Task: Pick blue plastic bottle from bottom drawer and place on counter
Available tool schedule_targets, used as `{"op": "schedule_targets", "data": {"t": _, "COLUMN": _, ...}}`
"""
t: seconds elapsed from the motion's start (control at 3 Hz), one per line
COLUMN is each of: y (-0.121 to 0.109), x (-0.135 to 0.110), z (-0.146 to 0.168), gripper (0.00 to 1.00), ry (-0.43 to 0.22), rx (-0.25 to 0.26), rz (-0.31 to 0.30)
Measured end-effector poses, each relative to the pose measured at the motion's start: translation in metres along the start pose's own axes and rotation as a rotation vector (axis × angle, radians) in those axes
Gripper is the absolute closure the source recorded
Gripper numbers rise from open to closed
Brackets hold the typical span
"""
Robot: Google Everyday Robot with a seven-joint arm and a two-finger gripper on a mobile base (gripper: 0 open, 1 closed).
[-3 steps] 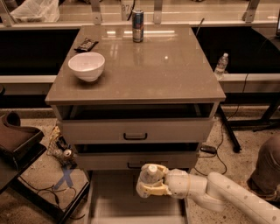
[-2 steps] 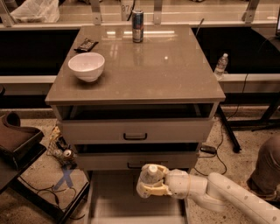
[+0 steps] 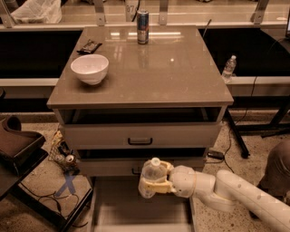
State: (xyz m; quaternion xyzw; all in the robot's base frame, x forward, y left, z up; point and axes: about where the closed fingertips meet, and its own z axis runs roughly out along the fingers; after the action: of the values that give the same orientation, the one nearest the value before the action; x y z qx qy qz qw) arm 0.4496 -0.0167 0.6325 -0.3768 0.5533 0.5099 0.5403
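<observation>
Three things on the counter (image 3: 154,68): a white bowl (image 3: 89,68) near its left edge, open side up; a dark wrapper (image 3: 89,45) just behind the bowl; a blue-and-silver can (image 3: 142,27) upright at the middle of its back edge. All three well apart from the gripper, far above it. Off the counter's right side, on a low ledge, another small bottle (image 3: 229,68), upright. Beyond the counter's back left corner, a pale plastic bag (image 3: 36,10).

Glossy grey-brown top, mirroring the can and a few lights. Below and left of the counter, a speckled floor (image 3: 43,181) with a blue tape cross (image 3: 68,183), loose cables and a brown seat (image 3: 16,142).

Under the counter's front edge, a dark gap, then a grey upper drawer (image 3: 181,135) with a black handle, then a second drawer front, partly hidden behind the bottle. Lowest under the counter, the bottom drawer (image 3: 136,210), pulled out and showing a plain grey floor.

Over that drawer, straight below the counter's front edge, the gripper (image 3: 154,180), clenched round the blue plastic bottle (image 3: 148,174), with pale fingers (image 3: 164,166) wrapping its body from the right. Bottle upright, white cap on top, level with the second drawer front. Reaching in from below the counter's right corner, a white arm (image 3: 235,195).
</observation>
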Motion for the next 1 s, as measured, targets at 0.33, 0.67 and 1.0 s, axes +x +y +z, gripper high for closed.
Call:
{"op": "schedule_targets", "data": {"t": 0.33, "y": 0.0, "x": -0.068, "z": 0.01, "gripper": 1.0, "ry": -0.023, "rx": 0.02, "rz": 0.005}}
{"op": "schedule_targets", "data": {"t": 0.67, "y": -0.007, "x": -0.125, "z": 0.008, "gripper": 1.0, "ry": -0.069, "rx": 0.025, "rz": 0.02}}
{"op": "schedule_targets", "data": {"t": 1.0, "y": -0.016, "x": -0.186, "z": 0.007, "gripper": 1.0, "ry": -0.089, "rx": 0.051, "rz": 0.022}}
